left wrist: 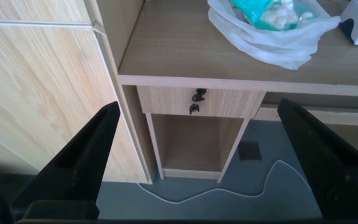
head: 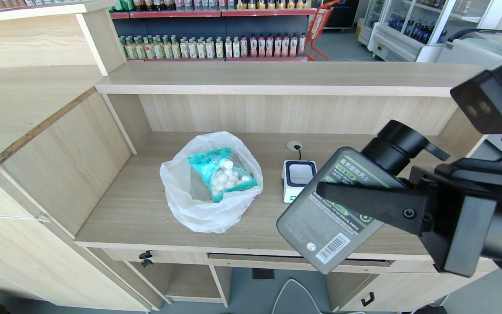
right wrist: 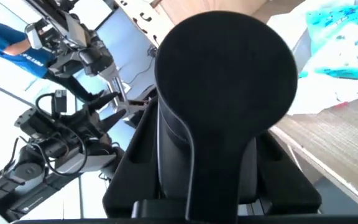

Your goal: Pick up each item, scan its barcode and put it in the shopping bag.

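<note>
Bottle (head: 316, 231) is clamped in my right hand (head: 342, 198) above the tabletop's (head: 124, 209) front-right edge, cap tilted up and away — its barcode faces upward, while the scanner (head: 299, 174) sits just left, shopping bag (head: 181, 196) beyond it.

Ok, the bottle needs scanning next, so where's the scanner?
In the head view, the scanner sits on the counter, just right of the shopping bag, behind the held bottle.

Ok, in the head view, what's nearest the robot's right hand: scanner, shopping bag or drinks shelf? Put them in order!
1. Scanner, just beyond the right hand and its bottle.
2. Shopping bag, further left on the counter.
3. Drinks shelf, far back behind the counter.
</note>
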